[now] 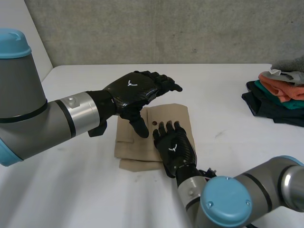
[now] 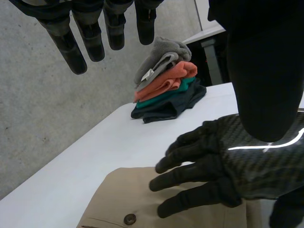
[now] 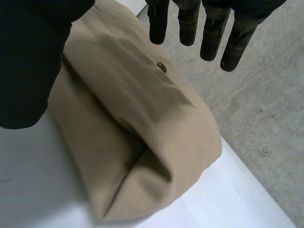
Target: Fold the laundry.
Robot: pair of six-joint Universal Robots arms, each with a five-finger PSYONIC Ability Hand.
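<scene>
A tan garment (image 1: 171,113), folded into a small rectangle with a dark button (image 1: 156,123), lies in the middle of the white table (image 1: 71,190). My left hand (image 1: 130,91) hovers open above its far left part, fingers straight, thumb pointing down. My right hand (image 1: 174,148) is open, low over the garment's near right part, fingers straight and spread. In the left wrist view my own fingers (image 2: 80,42) hang over the table, with the right hand (image 2: 228,166) flat above the tan cloth (image 2: 114,194). Seen from the right wrist, the folded cloth (image 3: 142,118) lies under the straight fingers (image 3: 190,23).
A stack of folded clothes (image 1: 280,92) in grey, orange, teal and dark cloth sits at the table's far right; it also stands beyond the right hand as the stack (image 2: 166,80). A grey wall (image 1: 166,28) rises behind the table.
</scene>
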